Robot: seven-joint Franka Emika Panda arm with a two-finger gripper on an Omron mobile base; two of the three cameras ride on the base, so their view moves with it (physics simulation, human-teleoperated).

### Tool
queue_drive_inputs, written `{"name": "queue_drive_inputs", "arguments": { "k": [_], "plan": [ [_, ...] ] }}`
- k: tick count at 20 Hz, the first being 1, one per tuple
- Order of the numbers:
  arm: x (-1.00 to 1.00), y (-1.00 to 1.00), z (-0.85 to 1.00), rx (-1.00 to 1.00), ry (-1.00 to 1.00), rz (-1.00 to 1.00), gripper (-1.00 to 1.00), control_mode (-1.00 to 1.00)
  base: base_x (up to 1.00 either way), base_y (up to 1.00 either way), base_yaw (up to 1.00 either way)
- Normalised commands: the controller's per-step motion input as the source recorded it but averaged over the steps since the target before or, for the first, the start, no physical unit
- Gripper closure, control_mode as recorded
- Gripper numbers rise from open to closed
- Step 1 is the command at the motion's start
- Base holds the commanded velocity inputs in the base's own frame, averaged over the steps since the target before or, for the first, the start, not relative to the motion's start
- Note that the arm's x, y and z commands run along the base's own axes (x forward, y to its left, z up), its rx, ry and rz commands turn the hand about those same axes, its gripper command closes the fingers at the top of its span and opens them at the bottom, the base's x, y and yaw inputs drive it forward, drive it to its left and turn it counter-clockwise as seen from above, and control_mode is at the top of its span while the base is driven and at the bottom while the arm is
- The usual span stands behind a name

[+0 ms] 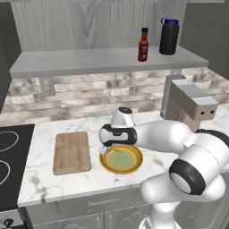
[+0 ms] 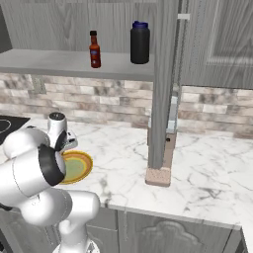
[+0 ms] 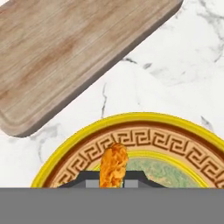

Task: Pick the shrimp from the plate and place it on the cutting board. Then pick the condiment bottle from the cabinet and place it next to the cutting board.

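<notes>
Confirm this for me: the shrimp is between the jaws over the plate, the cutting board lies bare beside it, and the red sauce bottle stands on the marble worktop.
One thing is wrong: the red sauce bottle stands on the grey shelf, not the marble worktop, as the left base view shows. The shrimp is between the jaws over the plate, and the cutting board lies bare beside it.

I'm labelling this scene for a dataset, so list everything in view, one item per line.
shrimp: one, orange, between the pincer tips over the plate's rim
plate: one, yellow rim, green centre, on the worktop right of the board
cutting board: one, light brown wood, on the worktop, bare
condiment bottle: one, dark red, black cap, on the shelf
large bottle: one, black, blue lid, on the shelf right of the red one
cabinet: one, grey slab shelf
toaster: one, grey, at the wall
stove: one, black, left edge
worktop: white marble
pincer: one, dark, shut on the shrimp
</notes>
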Motion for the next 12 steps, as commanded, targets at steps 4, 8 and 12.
{"name": "queue_drive_inputs", "arguments": {
  "k": [4, 8, 12],
  "plan": [
    [0.00, 0.32, 0.03, 0.00, 0.00, 0.00, 1.00, -1.00, 0.00, 0.00, 0.00],
    [0.00, 0.34, 0.01, 0.00, 0.00, 0.00, 1.00, -1.00, 0.00, 0.00, 0.00],
    [0.00, 0.36, 0.01, 0.00, 0.00, 0.00, 1.00, -1.00, 0.00, 0.00, 0.00]
  ]
}}
